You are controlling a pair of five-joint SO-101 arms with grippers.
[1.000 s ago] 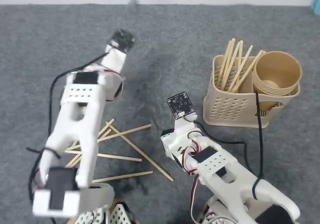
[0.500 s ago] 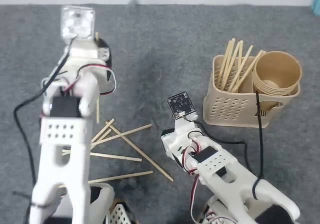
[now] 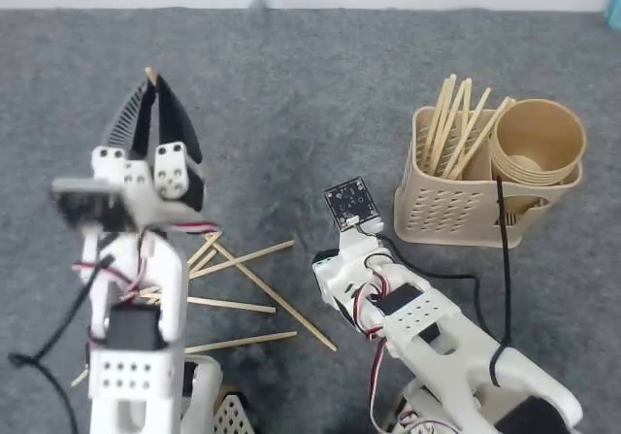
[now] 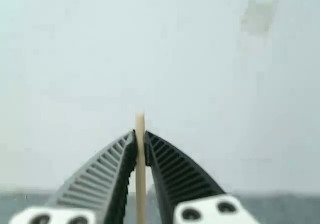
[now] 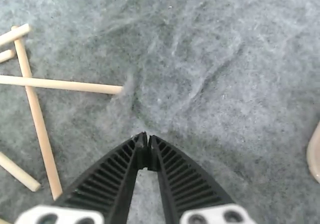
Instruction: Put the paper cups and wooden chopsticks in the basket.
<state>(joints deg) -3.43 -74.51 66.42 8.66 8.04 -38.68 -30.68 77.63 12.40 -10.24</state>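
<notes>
Left wrist view: left fingers (image 4: 112, 166) pinch one chopstick (image 4: 140, 176), held high. High view gives us loose chopsticks (image 3: 243, 288) toward the worktop's (image 3: 320, 84) near edge, and the basket (image 3: 441, 216) by its right edge, paper cups (image 3: 539, 143) inside. We find the right fingers (image 5: 120, 176) closed, empty.

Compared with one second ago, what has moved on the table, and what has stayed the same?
The left gripper rose from above the loose chopsticks and swung up to point toward the far edge of the table. It is shut on one chopstick, held clear of the carpet. The right gripper, the basket with its paper cups and the loose chopsticks stayed where they were.
</notes>
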